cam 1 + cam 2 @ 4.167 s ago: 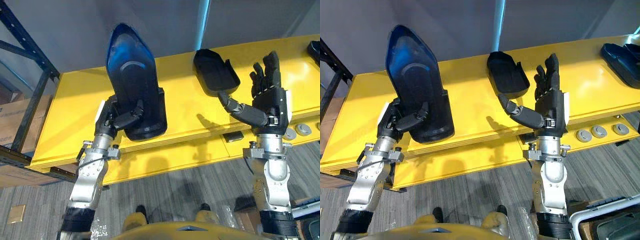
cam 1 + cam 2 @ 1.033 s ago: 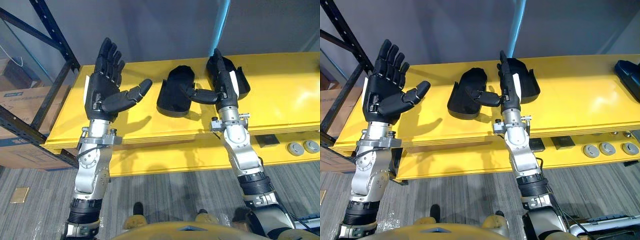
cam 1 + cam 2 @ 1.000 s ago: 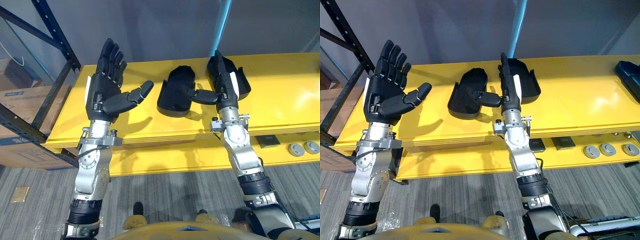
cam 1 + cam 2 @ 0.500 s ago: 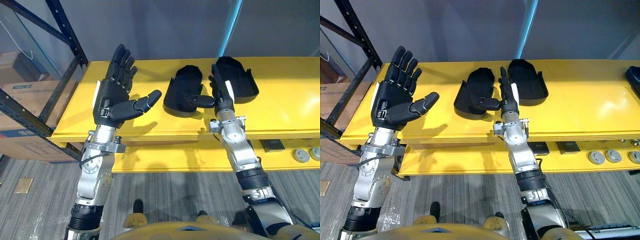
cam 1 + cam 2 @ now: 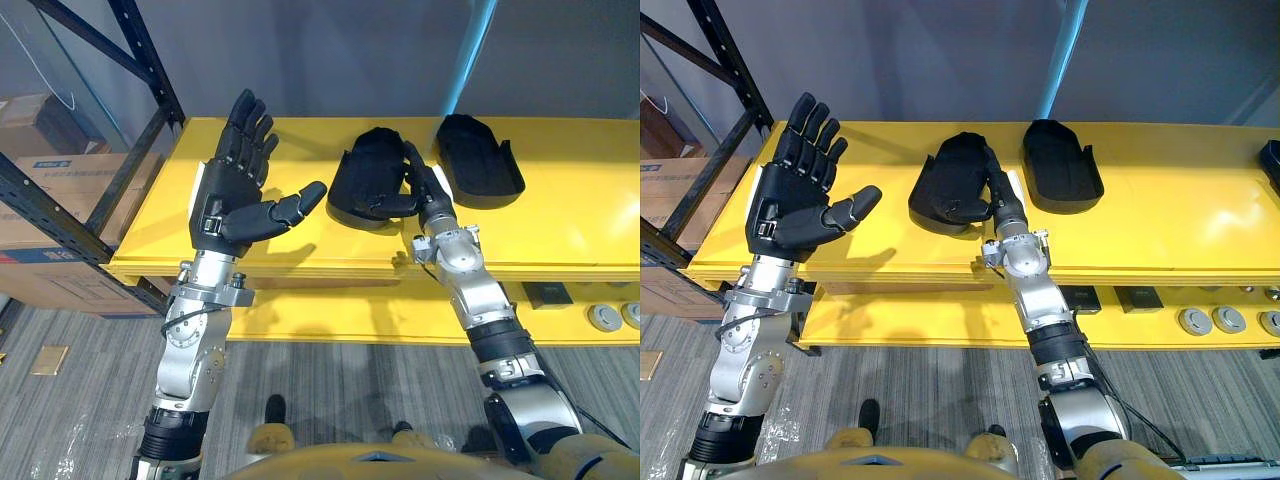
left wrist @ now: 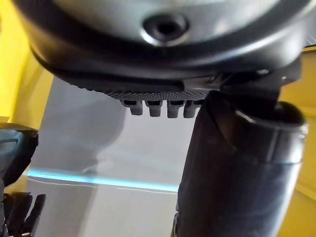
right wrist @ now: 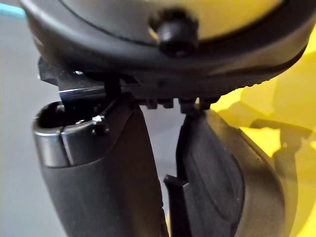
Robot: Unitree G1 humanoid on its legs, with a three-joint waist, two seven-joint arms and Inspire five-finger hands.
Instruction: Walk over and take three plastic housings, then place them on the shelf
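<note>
Housings of black plastic lie hollow side up on the yellow bench point(image 5: 570, 225) in the upper middle of the frame: one point(image 5: 358, 178) at centre, another point(image 5: 482, 170) just right of it, apart. They look like thin moulded shells, probably light and stiff, with smooth walls that could slip in a pinch. The raised side wall seems the best place to take hold. The right hand point(image 5: 428, 198) lies against the centre housing's right wall, fingers straight along it and thumb reaching into the hollow, not visibly clamped. The left hand point(image 5: 232, 195) is held up at the left, fingers spread, empty. No writing shows on the housings. A cardboard box point(image 5: 40, 205) at the left edge bears a label point(image 5: 48, 164), too small to read.
</note>
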